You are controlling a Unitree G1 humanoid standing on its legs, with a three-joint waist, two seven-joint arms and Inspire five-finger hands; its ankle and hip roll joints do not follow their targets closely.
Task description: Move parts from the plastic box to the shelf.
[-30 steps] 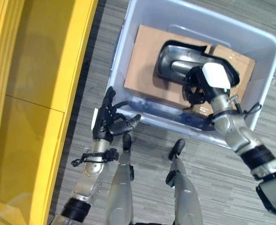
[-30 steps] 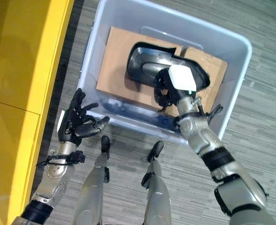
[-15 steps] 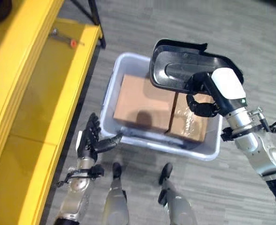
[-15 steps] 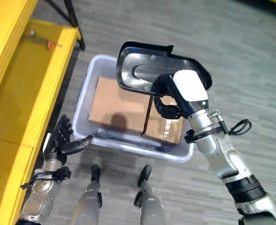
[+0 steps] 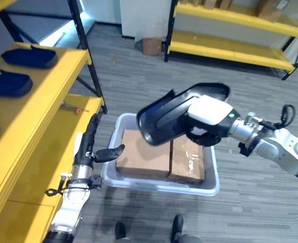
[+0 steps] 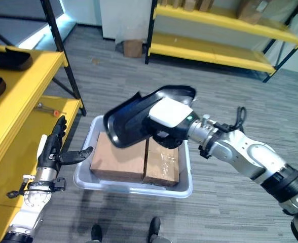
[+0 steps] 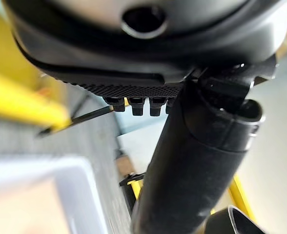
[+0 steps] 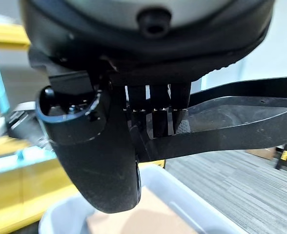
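Gripping the black part (image 5: 161, 117) by one edge above the plastic box (image 5: 210, 186), the right hand (image 5: 206, 121) had its fingers curled on a stiff, smooth, probably light shell, while the left hand (image 5: 90, 149) hung open beside the shelf (image 5: 42, 126).

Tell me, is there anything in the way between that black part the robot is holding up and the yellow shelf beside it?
Only the robot's own left hand is in between. The right hand holds the black part above the plastic box, and the yellow shelf lies to the robot's left. The open left hand hangs by the shelf edge, lower than the part.
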